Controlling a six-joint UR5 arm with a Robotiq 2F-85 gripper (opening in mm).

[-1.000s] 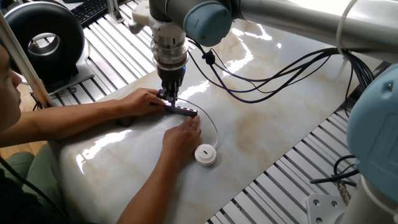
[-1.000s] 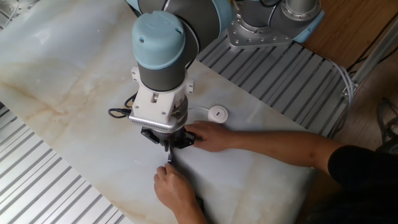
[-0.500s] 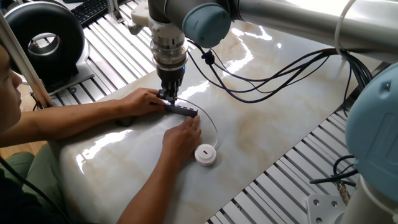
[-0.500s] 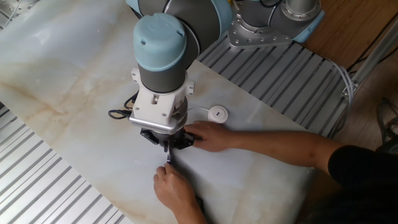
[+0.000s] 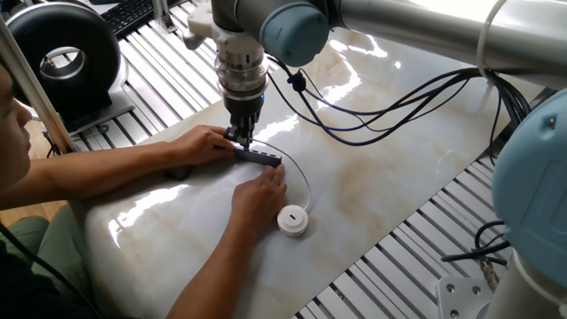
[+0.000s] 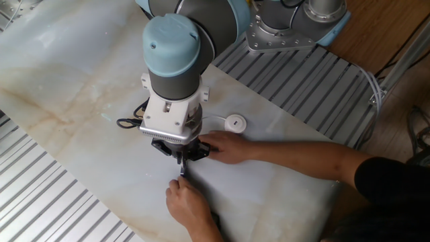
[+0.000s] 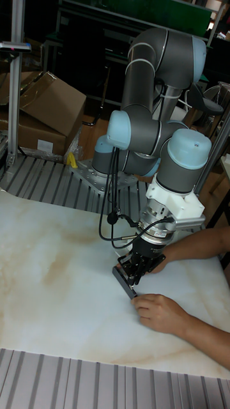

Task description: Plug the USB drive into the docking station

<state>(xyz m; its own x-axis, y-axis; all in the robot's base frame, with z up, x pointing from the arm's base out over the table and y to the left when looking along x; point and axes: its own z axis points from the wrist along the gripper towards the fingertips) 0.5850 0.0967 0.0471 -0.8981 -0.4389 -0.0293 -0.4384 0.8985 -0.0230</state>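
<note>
Flanking docking station [image 5: 258,157]: two hands [image 5: 202,144] (crowding pincer [image 5: 241,137]).

A slim, dark grey bar, the docking station [image 5: 258,157], lies flat on the pale marble tabletop [image 5: 399,159], with a person's hand touching each end. Near it on the same surface sits a small white round puck lying flat with a slot mark on top. Its thin white cable [image 5: 306,182] curves in an arc from the puck up toward the bar's end.
</note>
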